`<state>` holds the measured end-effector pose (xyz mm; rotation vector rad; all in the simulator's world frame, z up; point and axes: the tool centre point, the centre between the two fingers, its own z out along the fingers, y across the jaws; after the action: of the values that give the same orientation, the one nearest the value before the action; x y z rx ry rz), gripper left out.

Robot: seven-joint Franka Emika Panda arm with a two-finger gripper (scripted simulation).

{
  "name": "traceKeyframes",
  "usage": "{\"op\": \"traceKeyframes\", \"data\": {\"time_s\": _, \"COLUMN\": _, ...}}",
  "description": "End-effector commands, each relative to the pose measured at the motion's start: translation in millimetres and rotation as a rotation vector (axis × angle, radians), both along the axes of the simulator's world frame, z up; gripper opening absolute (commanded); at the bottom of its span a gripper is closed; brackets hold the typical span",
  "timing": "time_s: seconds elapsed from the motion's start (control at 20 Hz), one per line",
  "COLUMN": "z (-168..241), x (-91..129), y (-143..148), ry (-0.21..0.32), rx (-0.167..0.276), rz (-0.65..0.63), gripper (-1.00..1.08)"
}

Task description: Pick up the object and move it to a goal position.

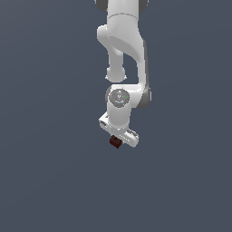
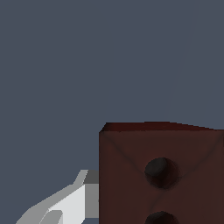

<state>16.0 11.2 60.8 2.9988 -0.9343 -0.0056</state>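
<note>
The object [image 1: 115,142] is a small dark red-brown block hanging just under the white hand of the arm, near the middle of the exterior view. My gripper [image 1: 117,141] is shut on it, and the block hides the fingertips there. In the wrist view the object [image 2: 162,175] fills the corner close to the camera. Its near face shows two dark round holes. One pale grey finger [image 2: 76,199] presses against its side. The other finger is out of frame.
A plain dark grey-blue surface [image 1: 50,181] lies all around. The white arm links [image 1: 124,41] rise above the hand toward the top of the exterior view. No other objects or marker show.
</note>
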Motion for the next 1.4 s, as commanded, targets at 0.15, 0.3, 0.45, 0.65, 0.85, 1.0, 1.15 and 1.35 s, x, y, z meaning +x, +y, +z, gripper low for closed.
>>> {"op": "traceKeyframes", "data": {"time_s": 0.15, "z": 44.1, "x": -6.6, "y": 26.0, "ry": -0.003, "rx": 0.0, "rz": 0.001, "gripper": -1.0}}
{"op": "traceKeyframes", "data": {"time_s": 0.3, "z": 74.8, "x": -11.8, "y": 43.9, "ry": -0.003, "rx": 0.0, "rz": 0.0, "gripper": -1.0}}
{"op": "traceKeyframes", "data": {"time_s": 0.45, "z": 107.8, "x": -17.3, "y": 63.3, "ry": -0.003, "rx": 0.0, "rz": 0.0, "gripper": -1.0}}
{"op": "traceKeyframes", "data": {"time_s": 0.65, "z": 151.7, "x": -24.3, "y": 88.9, "ry": -0.004, "rx": -0.001, "rz": 0.0, "gripper": -1.0}}
{"op": "traceKeyframes", "data": {"time_s": 0.85, "z": 195.4, "x": -31.0, "y": 114.5, "ry": -0.004, "rx": -0.002, "rz": -0.001, "gripper": -1.0}}
{"op": "traceKeyframes", "data": {"time_s": 1.0, "z": 227.9, "x": -35.7, "y": 133.7, "ry": -0.004, "rx": -0.003, "rz": -0.001, "gripper": -1.0}}
{"op": "traceKeyframes", "data": {"time_s": 1.15, "z": 259.5, "x": -40.0, "y": 152.5, "ry": -0.004, "rx": -0.003, "rz": -0.001, "gripper": -1.0}}
{"op": "traceKeyframes", "data": {"time_s": 1.35, "z": 296.2, "x": -44.4, "y": 174.6, "ry": -0.004, "rx": -0.002, "rz": 0.0, "gripper": -1.0}}
